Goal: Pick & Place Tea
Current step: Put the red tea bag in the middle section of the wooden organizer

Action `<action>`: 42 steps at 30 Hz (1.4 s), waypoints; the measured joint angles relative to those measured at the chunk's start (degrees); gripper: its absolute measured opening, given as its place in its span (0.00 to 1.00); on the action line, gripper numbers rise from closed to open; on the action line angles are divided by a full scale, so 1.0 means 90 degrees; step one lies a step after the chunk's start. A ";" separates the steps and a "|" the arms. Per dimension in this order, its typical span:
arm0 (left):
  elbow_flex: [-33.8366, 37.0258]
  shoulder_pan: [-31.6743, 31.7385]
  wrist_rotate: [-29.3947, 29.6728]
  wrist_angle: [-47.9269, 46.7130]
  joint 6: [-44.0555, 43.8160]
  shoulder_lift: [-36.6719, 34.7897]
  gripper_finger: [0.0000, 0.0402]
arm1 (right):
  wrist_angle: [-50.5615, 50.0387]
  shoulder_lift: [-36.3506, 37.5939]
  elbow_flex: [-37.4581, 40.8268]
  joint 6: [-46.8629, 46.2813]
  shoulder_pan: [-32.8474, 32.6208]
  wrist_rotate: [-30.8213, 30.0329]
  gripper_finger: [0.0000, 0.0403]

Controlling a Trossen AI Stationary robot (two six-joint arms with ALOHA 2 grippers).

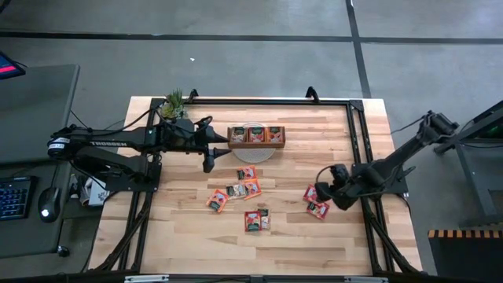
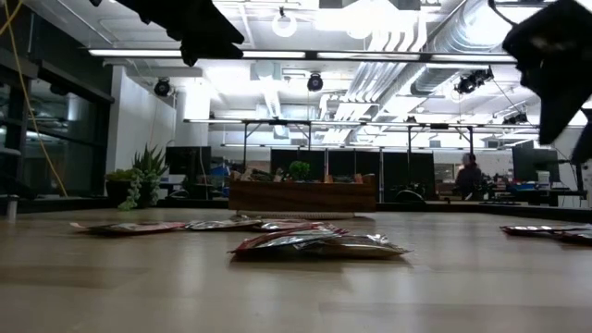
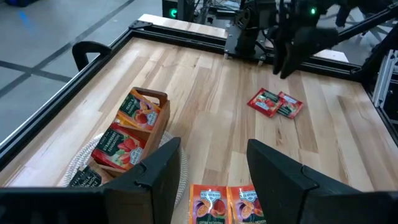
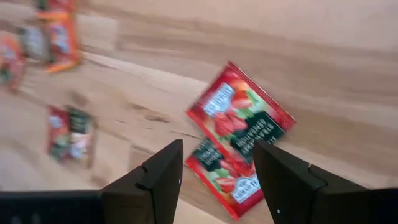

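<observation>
Tea sachets, small flat red and orange squares with pale labels, lie loose mid-table on pale wooden tabletop; two more toward right side; others upright in brown wooden three-compartment tray. Left gripper hangs beside tray, fingers apart, empty. Right gripper hovers over right-hand pair, fingers apart, holding nothing.
</observation>
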State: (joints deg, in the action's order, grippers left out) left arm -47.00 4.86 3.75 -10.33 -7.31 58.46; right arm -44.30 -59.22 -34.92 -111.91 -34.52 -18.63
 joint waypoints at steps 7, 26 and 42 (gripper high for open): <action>0.0000 0.0000 -0.0104 -0.0002 -0.0001 0.0000 0.45 | -0.0452 0.0728 0.0027 0.0228 -0.0047 -0.0396 0.47; 0.0000 -0.0002 -0.0544 -0.0015 0.0103 0.0000 0.45 | 0.4586 0.0792 0.1956 0.0881 -0.0136 -0.1142 0.47; 0.0000 0.0000 -0.0542 -0.0058 0.0117 0.0000 0.45 | 0.1266 0.0777 0.0911 -0.0302 0.0005 0.0544 0.47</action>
State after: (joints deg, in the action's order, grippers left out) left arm -47.00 4.86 -1.13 -10.85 -6.26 58.46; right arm -32.91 -52.23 -26.72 -114.63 -34.48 -13.73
